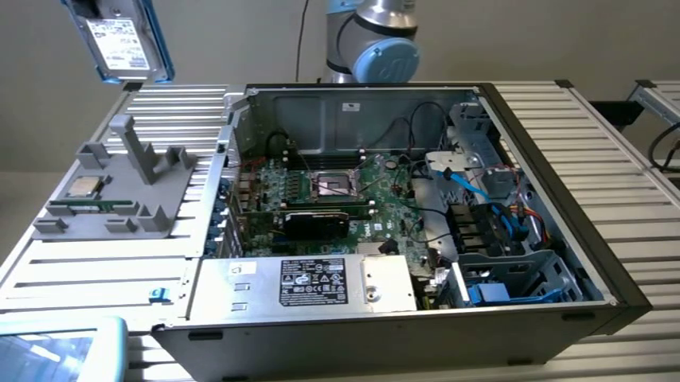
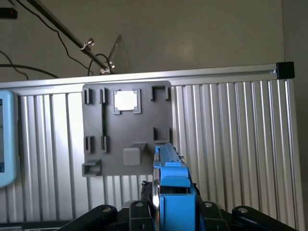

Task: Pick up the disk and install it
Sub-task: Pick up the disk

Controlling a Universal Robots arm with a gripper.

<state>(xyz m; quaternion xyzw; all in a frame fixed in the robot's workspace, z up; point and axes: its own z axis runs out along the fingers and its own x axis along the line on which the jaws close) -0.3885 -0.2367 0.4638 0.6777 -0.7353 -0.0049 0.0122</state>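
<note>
The disk [image 1: 119, 44], a silver drive with a white label in a bright blue carrier, hangs in the air at the exterior view's upper left, above the slatted table. In the wrist view the disk [image 2: 173, 187] shows edge-on, its blue carrier standing upright between the black linkages of my gripper [image 2: 173, 214], which is shut on it. Below and beyond it lies the grey fixture plate [image 2: 127, 130].
The open computer case [image 1: 552, 183] fills the middle of the table, with its motherboard [image 1: 340, 191], a silver power supply [image 1: 308, 282] and a drive cage [image 1: 510, 274] at the front right. The grey fixture [image 1: 117, 191] holds a square chip [image 1: 85, 187]. A light-blue object [image 1: 64, 350] sits at the front left.
</note>
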